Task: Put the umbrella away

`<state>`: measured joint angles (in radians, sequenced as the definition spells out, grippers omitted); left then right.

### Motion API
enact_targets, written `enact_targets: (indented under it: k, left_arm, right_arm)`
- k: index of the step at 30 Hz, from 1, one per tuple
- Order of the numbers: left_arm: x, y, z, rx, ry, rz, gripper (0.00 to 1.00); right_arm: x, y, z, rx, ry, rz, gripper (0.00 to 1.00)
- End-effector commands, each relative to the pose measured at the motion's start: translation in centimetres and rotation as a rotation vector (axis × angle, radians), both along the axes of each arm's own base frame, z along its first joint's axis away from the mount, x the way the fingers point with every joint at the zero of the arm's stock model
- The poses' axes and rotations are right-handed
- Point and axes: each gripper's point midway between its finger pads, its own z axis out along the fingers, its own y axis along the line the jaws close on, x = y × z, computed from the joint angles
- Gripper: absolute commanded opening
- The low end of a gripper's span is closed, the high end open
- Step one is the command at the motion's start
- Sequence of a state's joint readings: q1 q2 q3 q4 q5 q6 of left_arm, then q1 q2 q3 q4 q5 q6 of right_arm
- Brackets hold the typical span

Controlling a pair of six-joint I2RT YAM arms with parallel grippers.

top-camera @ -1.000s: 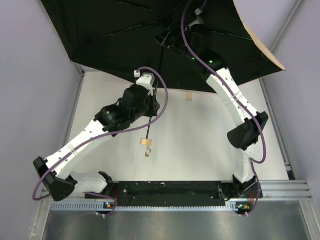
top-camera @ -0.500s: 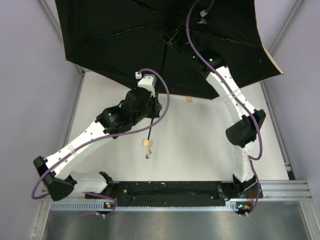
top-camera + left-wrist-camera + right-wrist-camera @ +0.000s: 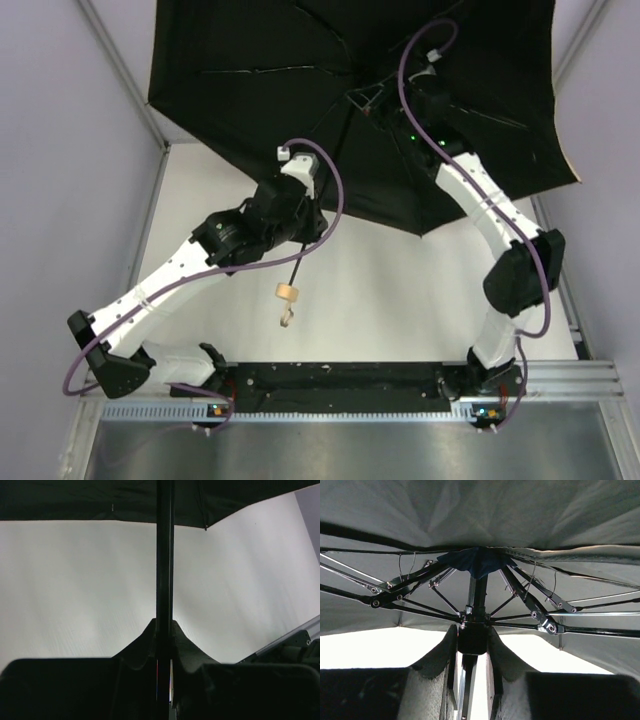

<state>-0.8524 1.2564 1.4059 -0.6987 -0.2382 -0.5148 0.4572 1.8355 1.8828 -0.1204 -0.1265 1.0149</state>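
Umbrella [image 3: 300, 70] open, black underside toward top camera. Canopy over far end of table [image 3: 400, 290]; shaft [image 3: 164, 555] slanted back to tan handle [image 3: 288, 292].
Left end effector [image 3: 162, 635] clamped on shaft.
Right end effector [image 3: 471, 632] under rib hub, fingers [image 3: 437, 665] tight against both sides of runner [image 3: 471, 642]; looked gripped.
Step, as judged: collapsing canopy.
Next move likely called for left to let go of shaft and re-grip while right held umbrella.
No brand, label or readable writing visible.
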Motion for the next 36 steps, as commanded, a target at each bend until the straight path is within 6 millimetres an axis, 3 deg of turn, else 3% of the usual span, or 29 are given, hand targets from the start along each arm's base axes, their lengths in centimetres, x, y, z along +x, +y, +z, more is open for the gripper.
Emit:
enact_targets:
  k: [1,4,7,13,21,28,33,36]
  left_arm:
    - [4.0,0.8,5.2,-0.084,-0.114,0.13,0.0]
    - [5.0,-0.1,6.4,-0.091,-0.136,0.122,0.0]
    - [5.5,-0.9,7.0,-0.102,-0.14,0.111,0.0]
    - [6.2,-2.7,7.1,-0.154,-0.1,0.048,0.0]
    - [2.9,-3.0,5.5,-0.329,0.042,-0.073,0.01]
    - [0.5,-3.3,3.2,-0.442,0.116,-0.14,0.31]
    - [-1.0,-3.5,3.0,-0.522,0.124,-0.204,0.51]
    - [-1.0,-2.8,3.4,-0.587,0.113,-0.22,0.55]
  right_arm:
    - [-9.2,1.8,4.9,0.071,-0.098,0.263,0.0]
    - [-11.4,2.4,4.1,0.052,-0.104,0.28,0.0]
    - [-11.9,3.1,3.7,0.023,-0.118,0.288,0.0]
    - [-12.8,3.8,6.8,0.032,-0.266,0.311,0.0]
    - [-10.7,1.9,11.3,0.207,-0.389,0.266,0.0]
    - [-10.7,1.4,14.1,0.316,-0.444,0.237,0.0]
    - [-10.1,1.5,14.3,0.318,-0.463,0.245,0.0]
    - [-10.1,1.4,14.6,0.319,-0.471,0.252,0.0]
